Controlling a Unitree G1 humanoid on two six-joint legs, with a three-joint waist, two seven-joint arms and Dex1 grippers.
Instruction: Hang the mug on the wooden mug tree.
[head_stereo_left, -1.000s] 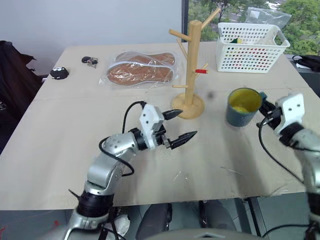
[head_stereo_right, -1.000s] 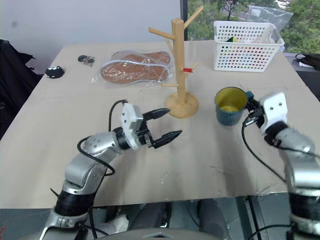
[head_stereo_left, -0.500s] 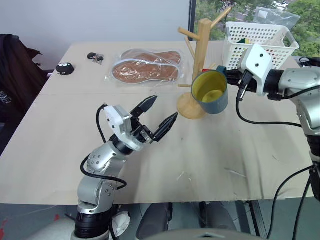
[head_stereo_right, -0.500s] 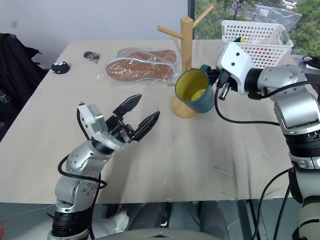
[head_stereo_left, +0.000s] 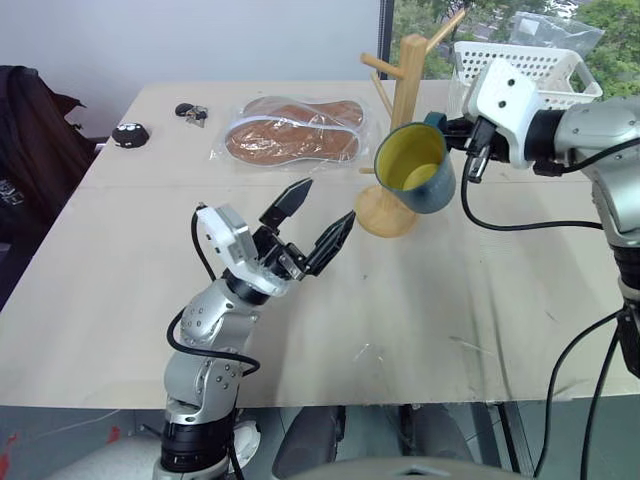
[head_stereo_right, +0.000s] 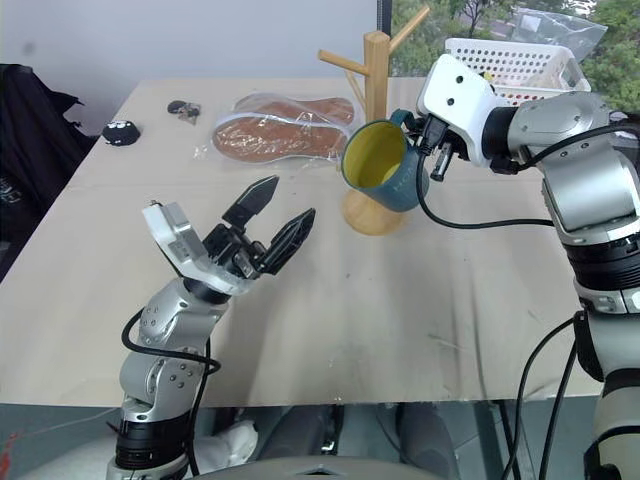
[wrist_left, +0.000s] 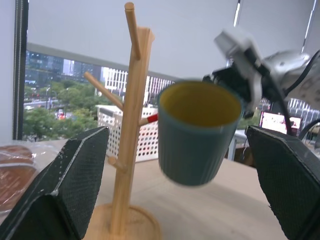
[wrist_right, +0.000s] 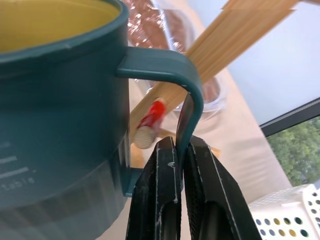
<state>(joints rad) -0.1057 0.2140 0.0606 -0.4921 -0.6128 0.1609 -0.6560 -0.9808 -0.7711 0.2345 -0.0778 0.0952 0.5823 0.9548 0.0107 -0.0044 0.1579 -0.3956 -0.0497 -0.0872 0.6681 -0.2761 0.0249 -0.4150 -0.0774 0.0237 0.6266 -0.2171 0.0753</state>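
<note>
Right gripper (wrist_right: 179, 165): fingers pinched on the loop handle of the mug (head_stereo_left: 415, 170); holds it in the air, tipped, yellow inside toward the camera, just in front of the wooden mug tree (head_stereo_left: 398, 120).
Handle loop: the red-tipped peg (wrist_right: 150, 120) shows through it from the wrist camera; contact cannot be told.
Left gripper (head_stereo_left: 313, 220): fingers spread wide, holding nothing, raised over the middle of the table (head_stereo_left: 480, 300), apart from the tree's base.
Mug tree: upright on its round base, toward the far side of the table, right of centre.
White perforated basket (head_stereo_left: 535, 65): far right corner, behind the right arm.
Bagged brown items (head_stereo_left: 290, 135): left of the tree.
Small dark objects (head_stereo_left: 130, 132): far left edge.
Open room: bare tabletop from the near edge to the tree's base.
</note>
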